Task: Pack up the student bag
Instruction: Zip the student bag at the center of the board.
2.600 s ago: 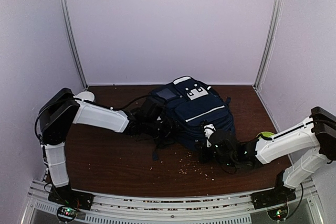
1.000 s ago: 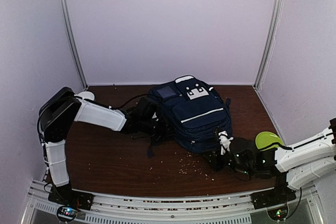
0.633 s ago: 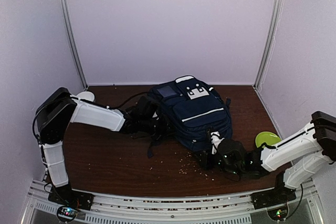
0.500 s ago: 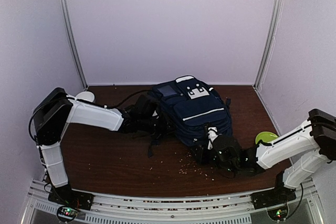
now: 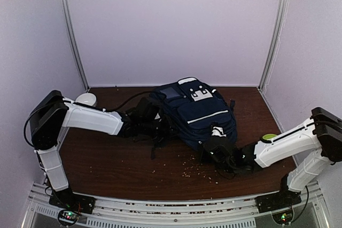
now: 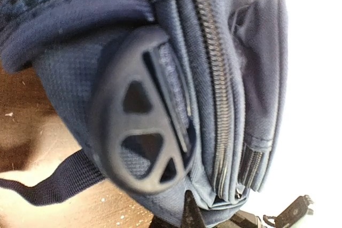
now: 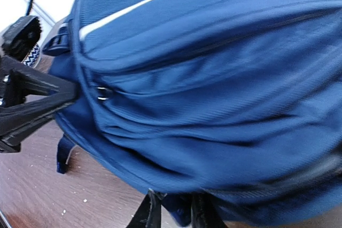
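Two arms reach low over the dark brown wooden table (image 5: 107, 158) and meet at a large navy blue fabric backpack (image 5: 195, 113), which lies flat a little right of the middle, toward the back wall. The left gripper (image 5: 156, 126) is pressed against the backpack's left side among loose dark straps (image 5: 155, 150), its jaws fully closed. What they pinch, if anything, is hidden. The left wrist view shows only one dark fingertip (image 6: 190, 213) below a rounded navy plastic strap buckle (image 6: 141, 116) and a grey zip (image 6: 216, 78). The right gripper (image 7: 175, 213) sits at the backpack's near edge, its jaws narrow with a fold of the blue fabric caught between them. Small pale crumbs (image 5: 187, 170) lie scattered on the table in front of the backpack, between the arms. A lime-green round object (image 5: 270, 137) rests just beside the right arm's white forearm, and a white round object (image 5: 85, 99) sits in the far left corner behind the left arm. A white stripe (image 5: 206, 116) crosses the backpack's top, and a white patch with buckles (image 5: 200, 94) lies near its far end; any print there is too small to read.
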{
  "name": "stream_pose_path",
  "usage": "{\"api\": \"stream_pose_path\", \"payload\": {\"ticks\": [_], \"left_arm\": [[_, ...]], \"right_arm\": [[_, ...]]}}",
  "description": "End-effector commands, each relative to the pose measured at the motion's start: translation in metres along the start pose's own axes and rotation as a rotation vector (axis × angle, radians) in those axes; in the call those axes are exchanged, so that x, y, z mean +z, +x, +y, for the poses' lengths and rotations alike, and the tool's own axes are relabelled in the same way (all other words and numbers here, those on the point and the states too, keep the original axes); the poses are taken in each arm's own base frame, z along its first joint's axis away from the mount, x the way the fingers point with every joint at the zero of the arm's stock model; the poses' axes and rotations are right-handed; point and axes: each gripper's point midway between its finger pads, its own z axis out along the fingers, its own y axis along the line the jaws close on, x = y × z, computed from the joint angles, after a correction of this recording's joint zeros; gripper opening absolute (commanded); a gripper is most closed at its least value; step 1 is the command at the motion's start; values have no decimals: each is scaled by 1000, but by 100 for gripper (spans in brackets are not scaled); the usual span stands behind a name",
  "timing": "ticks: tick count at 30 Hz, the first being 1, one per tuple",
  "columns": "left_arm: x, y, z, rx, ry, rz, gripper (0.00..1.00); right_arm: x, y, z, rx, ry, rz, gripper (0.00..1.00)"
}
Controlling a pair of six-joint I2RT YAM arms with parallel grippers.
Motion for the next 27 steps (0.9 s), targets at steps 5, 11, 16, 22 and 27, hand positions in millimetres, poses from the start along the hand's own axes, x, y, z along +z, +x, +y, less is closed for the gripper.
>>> {"api": "stream_pose_path", "payload": {"ticks": [5,11,16,22,27], "left_arm": [[-36,-2,-48,89,138,-45,0],[-39,-3,-55,96,153,-50,0],[-42,-5,-65,106,163,-55,0],[-45,-7,-69,110,164,-62,0],[-46,-7,-70,118,161,-61,0]], "right_arm": [[-44,-15,-64,19,133,-64,27],[-69,-26,-24,29,-203,-103,34],[-75,-29,16,-45,-362,-81,37],[-58,-15,34,-41,-387,-26,40],[-39,-11,28,-28,-273,-7,40]]}}
